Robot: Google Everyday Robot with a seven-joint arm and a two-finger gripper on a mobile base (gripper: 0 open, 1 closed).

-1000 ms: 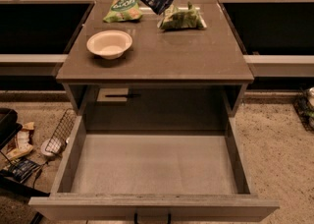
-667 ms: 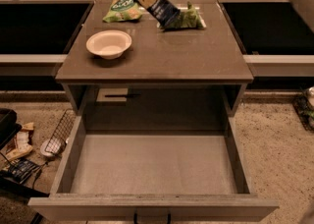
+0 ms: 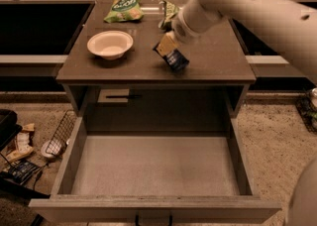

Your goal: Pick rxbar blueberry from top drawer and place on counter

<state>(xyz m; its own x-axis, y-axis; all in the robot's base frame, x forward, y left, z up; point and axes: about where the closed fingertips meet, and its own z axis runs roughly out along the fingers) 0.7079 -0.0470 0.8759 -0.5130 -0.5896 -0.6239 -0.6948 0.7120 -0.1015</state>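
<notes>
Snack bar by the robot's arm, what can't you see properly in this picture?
- Camera view: the snack bar hangs tilted at the gripper, above the counter; whether it touches the counter is unclear.
- Its lettering is too small to read.
- The arm hides part of a green bag.
- The bottom edge cuts off the drawer handle.

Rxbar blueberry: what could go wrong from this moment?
The tool holds the rxbar blueberry tilted near the front edge of the counter. Released here, it could slide off into the open top drawer. The white bowl stands alongside, apart, so a sideways sweep might knock it.
</notes>
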